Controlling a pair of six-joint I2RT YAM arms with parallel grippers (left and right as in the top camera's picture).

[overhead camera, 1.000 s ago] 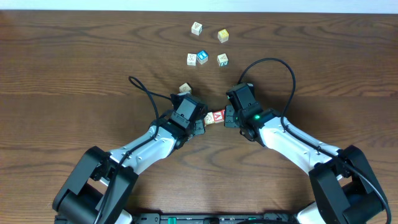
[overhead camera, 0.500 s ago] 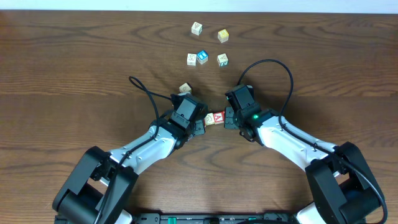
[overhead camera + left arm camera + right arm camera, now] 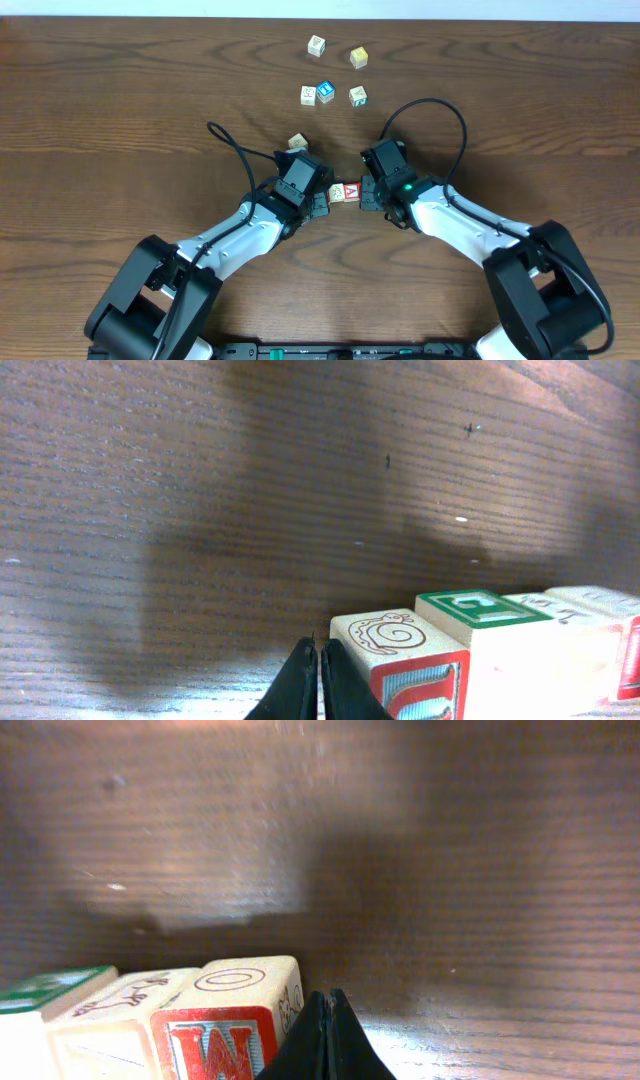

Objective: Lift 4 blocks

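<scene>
A short row of blocks (image 3: 344,191) lies end to end between my two grippers. In the left wrist view the nearest block (image 3: 400,660) has a snail drawing on top and a red face; a green-topped one (image 3: 480,610) and paler ones follow. My left gripper (image 3: 320,665) is shut, its tips against that end block. In the right wrist view a block with a red W (image 3: 230,1025) ends the row, and my right gripper (image 3: 328,1015) is shut against its side. From overhead the left gripper (image 3: 322,200) and right gripper (image 3: 367,194) flank the row; the arms hide much of it.
Loose cubes lie farther back: a cream one (image 3: 316,44), a yellow one (image 3: 358,57), a pale one (image 3: 308,95), a blue-faced one (image 3: 325,92), a green-marked one (image 3: 357,95). Another pale cube (image 3: 298,142) sits just behind the left wrist. Black cables arch over both arms.
The right gripper has shifted slightly nearer, and the row of blocks is in about the same place. The left arm has hardly moved.
</scene>
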